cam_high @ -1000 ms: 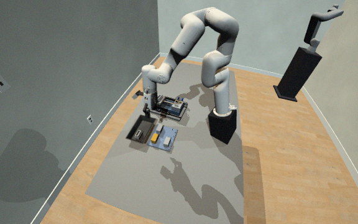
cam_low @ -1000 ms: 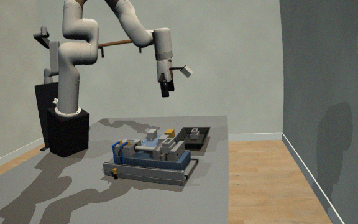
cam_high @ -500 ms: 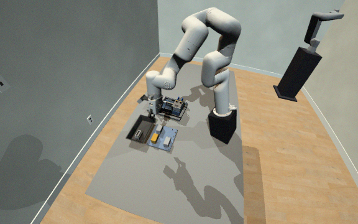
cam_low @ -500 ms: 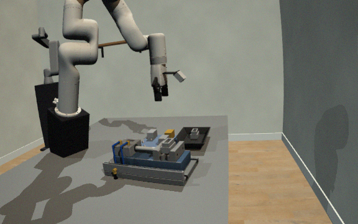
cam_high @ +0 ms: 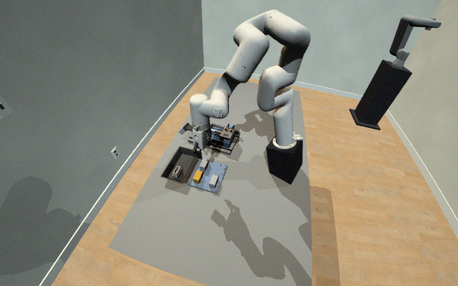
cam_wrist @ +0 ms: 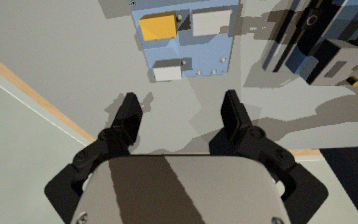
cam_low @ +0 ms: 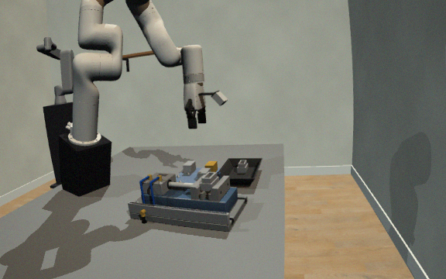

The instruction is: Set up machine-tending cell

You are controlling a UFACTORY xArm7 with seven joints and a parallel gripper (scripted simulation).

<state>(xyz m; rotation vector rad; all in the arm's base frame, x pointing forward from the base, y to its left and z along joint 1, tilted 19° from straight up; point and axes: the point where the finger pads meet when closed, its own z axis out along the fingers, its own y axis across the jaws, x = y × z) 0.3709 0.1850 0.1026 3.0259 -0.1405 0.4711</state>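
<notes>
My gripper (cam_low: 195, 120) is open and empty, high above the table, over the side of the vise nearest the infeed plate. In the wrist view the fingers frame bare mat just below the blue infeed plate (cam_wrist: 185, 42). On the plate lie a brass blank (cam_wrist: 157, 26) and two aluminium blanks (cam_wrist: 211, 22) (cam_wrist: 167, 71). The vise (cam_low: 193, 190) stands on its blue base, and a grey block with a pocket (cam_low: 209, 178) sits in its opening. The black outfeed tray holds one finished part (cam_low: 242, 166), pocket up.
Blue hoses (cam_low: 149, 187) rise at the vise's end nearest the arm's black pedestal (cam_low: 83, 163). A grey rail frame (cam_low: 186, 218) runs along the vise's front. A second dark stand (cam_high: 382, 91) is far off by the wall.
</notes>
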